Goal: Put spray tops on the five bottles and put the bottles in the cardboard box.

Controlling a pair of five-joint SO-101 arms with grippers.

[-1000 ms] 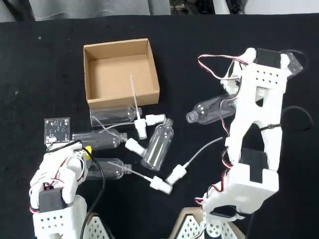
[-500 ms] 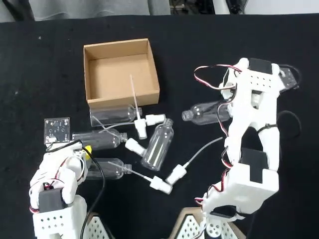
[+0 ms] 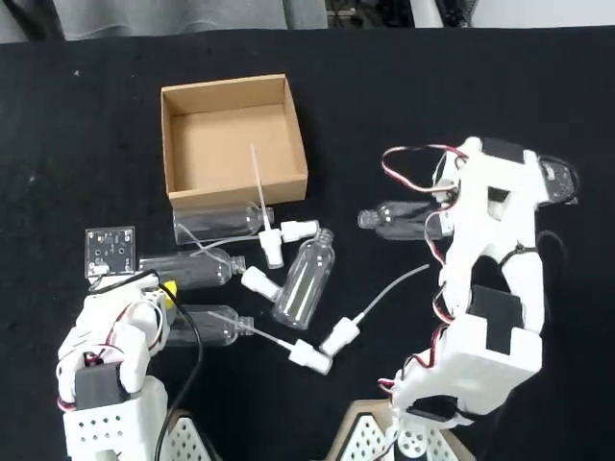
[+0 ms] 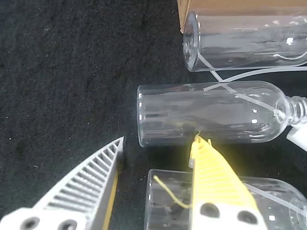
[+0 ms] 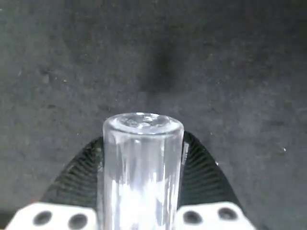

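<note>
The right gripper (image 3: 434, 219) has its jaws pinching a clear cylindrical bottle (image 3: 389, 217). The left gripper (image 4: 158, 143) has its jaws spread over lying bottles (image 4: 211, 112) near the cardboard box (image 3: 240, 184).

Your left arm (image 3: 106, 370) is folded up tight over its own base. The left gripper (image 4: 158, 143) points forward, away from you, with its jaws spread wide: white ribbed finger (image 4: 91, 182) on one side, yellow finger (image 4: 216, 182) on the other. Your right arm (image 3: 492, 279) is stretched way further out, wrist bent in toward the middle. The right gripper (image 5: 143, 158) is clamped around a clear bottle (image 5: 142, 167), with a black finger (image 5: 76, 177) hugging each side and the bottle's neck sticking out toward the left arm's side
</note>
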